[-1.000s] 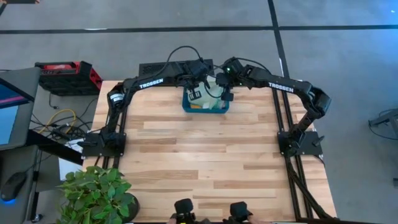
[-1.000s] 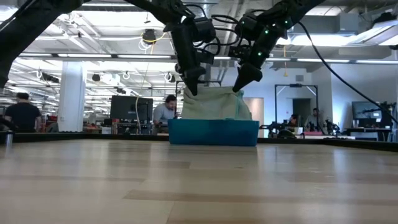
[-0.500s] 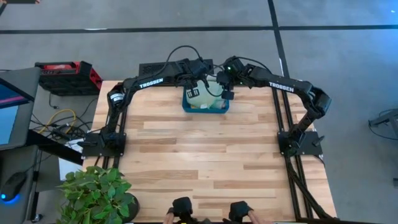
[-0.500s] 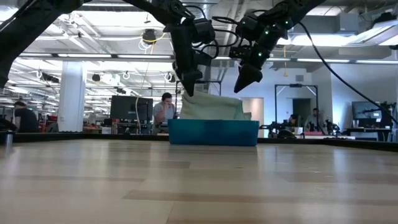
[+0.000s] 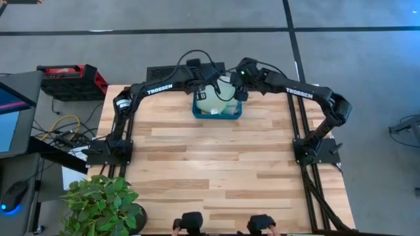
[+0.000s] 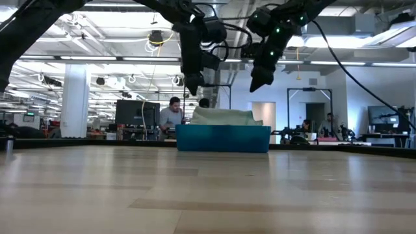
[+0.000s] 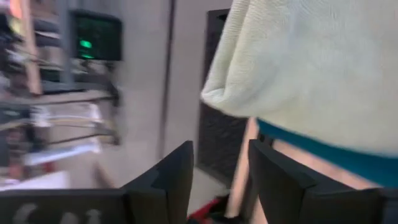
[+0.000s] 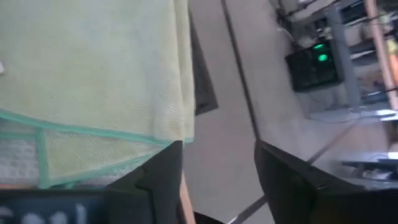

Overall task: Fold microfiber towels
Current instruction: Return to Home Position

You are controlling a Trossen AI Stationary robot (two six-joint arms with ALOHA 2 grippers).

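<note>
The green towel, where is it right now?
High view: the green towel lies in the teal bin at the far edge of the table, near the middle, with the left gripper and right gripper open just above it.

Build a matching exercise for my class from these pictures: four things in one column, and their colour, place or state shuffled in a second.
Things:
1 towel
2 bin
3 plant
4 left gripper

Descriptions:
A teal, at the table's far edge
B open and empty, above the bin, beside the right gripper
C pale green, heaped in the bin
D leafy, off the table's near left corner

Pairs: 1-C, 2-A, 3-D, 4-B
</note>
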